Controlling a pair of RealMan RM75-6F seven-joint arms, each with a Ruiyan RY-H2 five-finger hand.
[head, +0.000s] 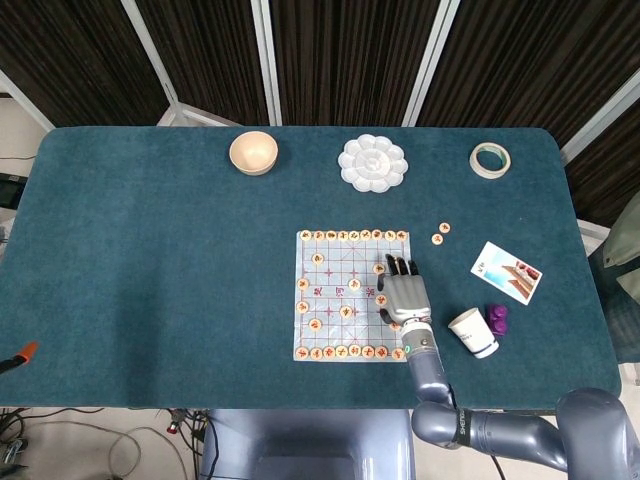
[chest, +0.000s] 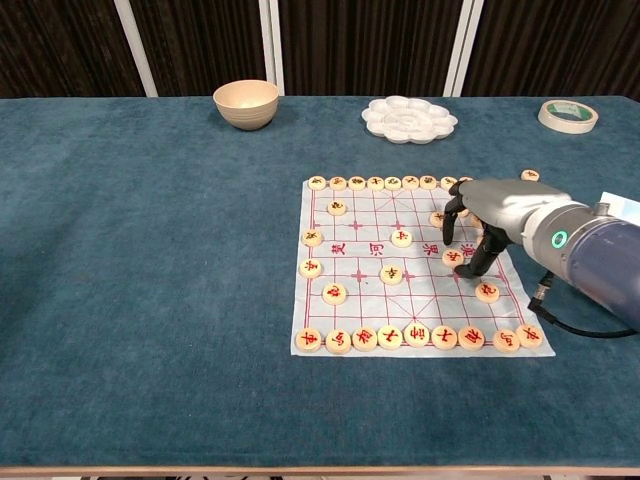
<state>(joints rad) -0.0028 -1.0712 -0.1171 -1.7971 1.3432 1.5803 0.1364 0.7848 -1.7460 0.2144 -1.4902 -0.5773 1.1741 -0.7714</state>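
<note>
Your right hand (chest: 487, 215) sits over the right side of the chess board (chest: 365, 262), fingers curled down among the pieces; whether they pinch the piece (chest: 453, 258) beneath, you cannot tell. Board's right edge lies just under your wrist. Paper cup (head: 473, 332) lies on its side near, to your right. Bare cloth lies left of the board

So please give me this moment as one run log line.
right hand: over right side of chess board, fingertips down among chess pieces, hold unclear | left hand: not in view | paper cup: beside board
</note>
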